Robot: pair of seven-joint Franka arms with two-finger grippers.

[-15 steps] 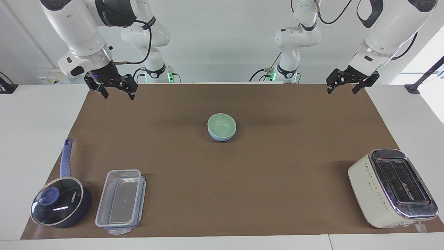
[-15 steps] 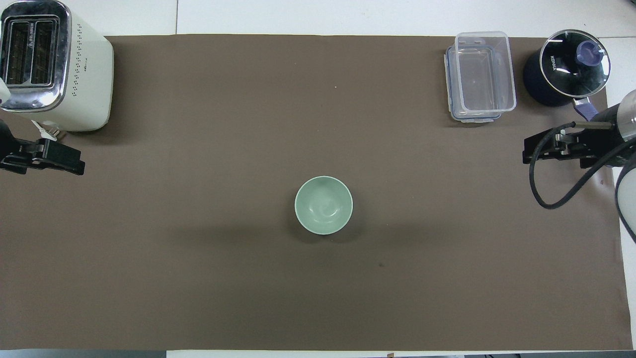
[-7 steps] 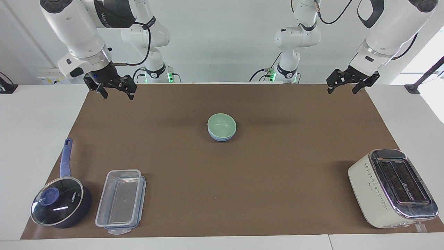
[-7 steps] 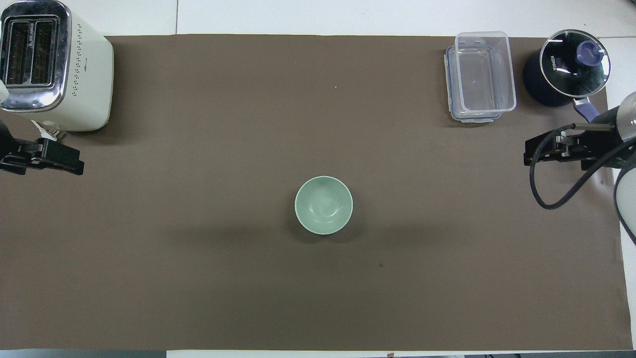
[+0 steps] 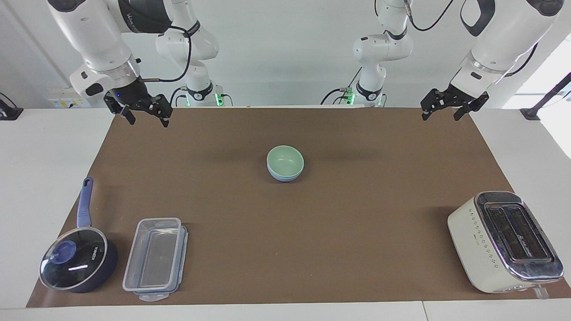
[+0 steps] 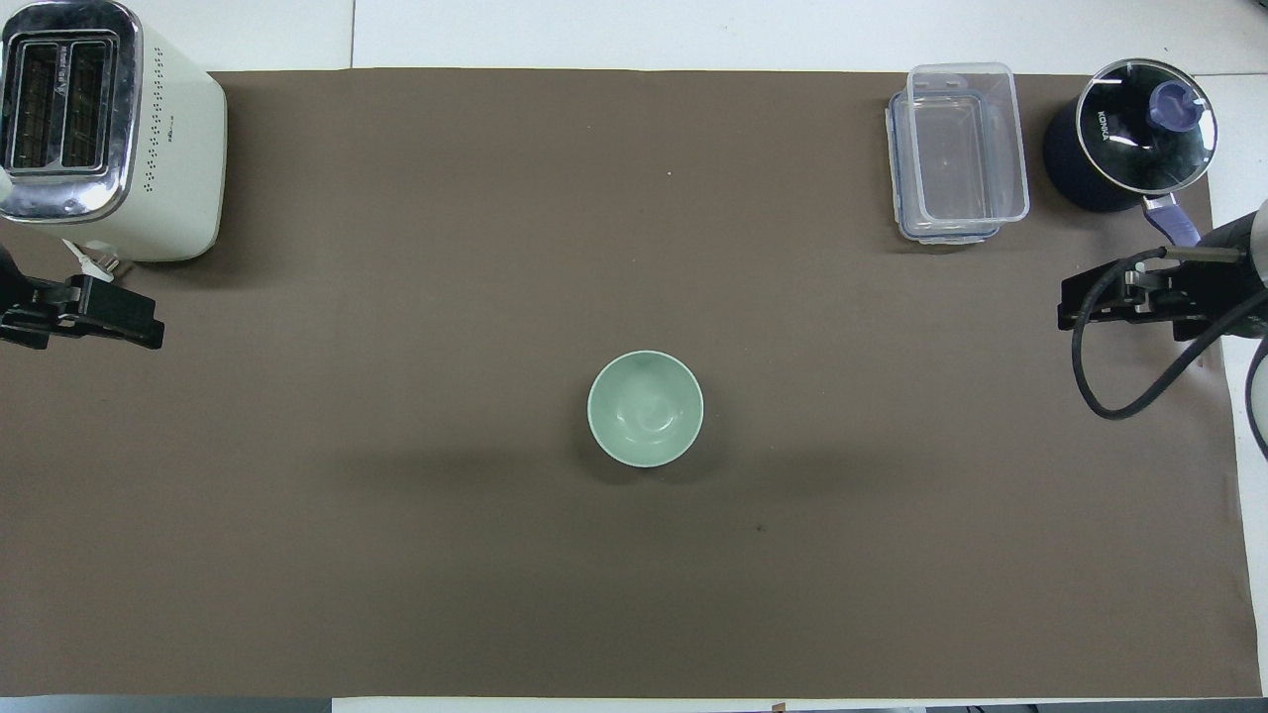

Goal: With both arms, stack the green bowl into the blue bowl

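The green bowl sits nested in the blue bowl at mat centre. Both grippers hang released and empty: left gripper at two o'clock, right gripper at ten, equally distant.

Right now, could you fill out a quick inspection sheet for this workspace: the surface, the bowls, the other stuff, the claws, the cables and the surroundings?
Surface: brown mat on a white table.
Job's things: green bowl nested in the blue bowl, mid-mat.
Clutter: toaster toward the left arm's end; lidded saucepan and clear container toward the right arm's end.
Claws: left claw and right claw both open, empty, raised over the mat's two short sides.
Cables: black cable looping off the right arm.
Surroundings: white wall.
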